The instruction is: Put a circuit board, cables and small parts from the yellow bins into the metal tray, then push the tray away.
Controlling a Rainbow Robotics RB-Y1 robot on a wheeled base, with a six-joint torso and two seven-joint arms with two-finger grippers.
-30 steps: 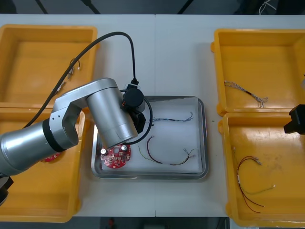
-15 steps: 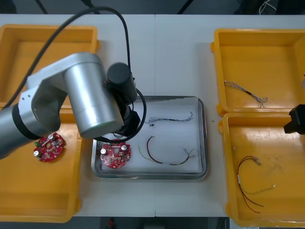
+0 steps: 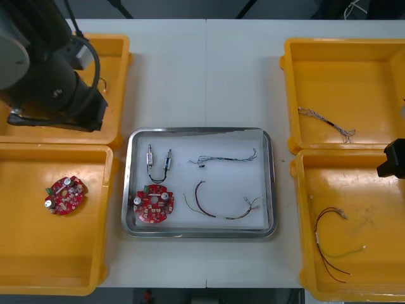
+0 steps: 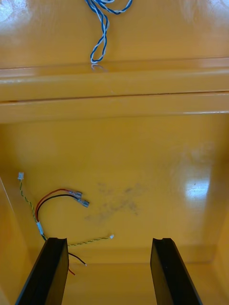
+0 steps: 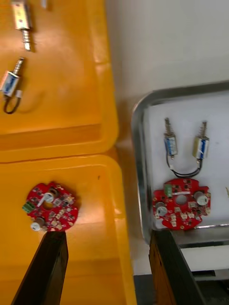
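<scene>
In the metal tray [image 3: 273, 183]: a red circuit board [image 3: 152, 204] at its near-left corner, two small metal parts [image 3: 159, 159] just beyond, a blue and white cable [image 3: 224, 158] and a red and yellow cable [image 3: 228, 218] to their right. Left of the tray, from the left wrist: left jaws spread wide and empty above two yellow bins [image 5: 57, 143], a second board [image 5: 50, 212] in the nearer, more small parts [image 5: 14, 83] in the farther, hidden under the left arm [image 3: 57, 95] in the front view. Right of the tray, from the right wrist: right jaws parted and empty over loose cables [image 4: 57, 190] in the near bin [image 4: 143, 157].
</scene>
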